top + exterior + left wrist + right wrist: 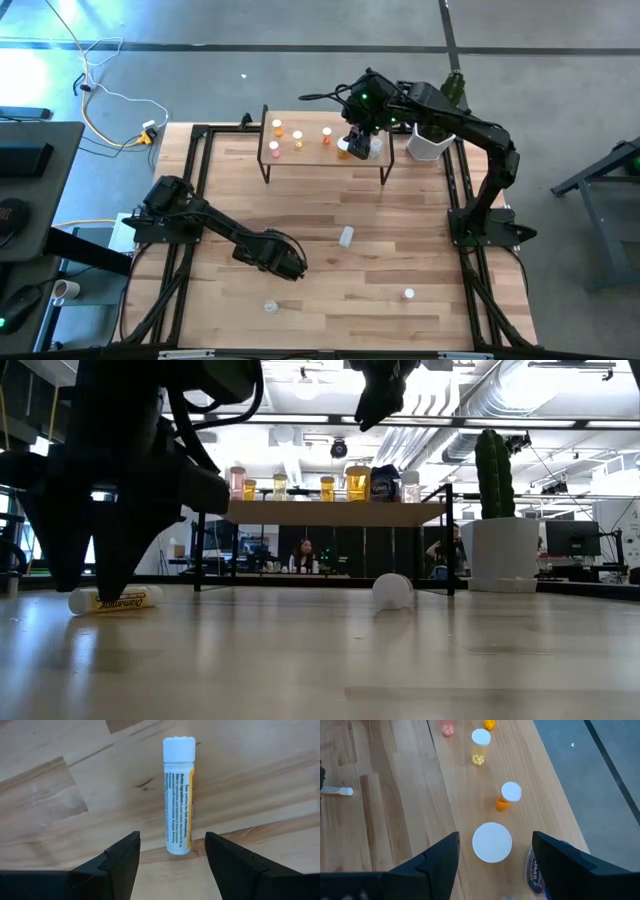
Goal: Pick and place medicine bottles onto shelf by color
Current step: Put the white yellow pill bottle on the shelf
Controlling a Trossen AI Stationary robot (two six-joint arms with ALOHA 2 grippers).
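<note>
Your left claw (172, 865) hovers, fingers apart and empty, over a white tube (178, 795); your right claw (495, 865), open too, above the shelf (455, 810).

High view: overhead, straight down on the table (330, 290). Low view: table-top level, facing the shelf (335, 512), shared with the close right wrist view.

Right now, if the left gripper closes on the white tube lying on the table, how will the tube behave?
The white tube lies on its side, so a nudge from the left gripper would probably roll it. It looks smooth and rigid, perhaps slippery. Being slim, it is likely light.
</note>
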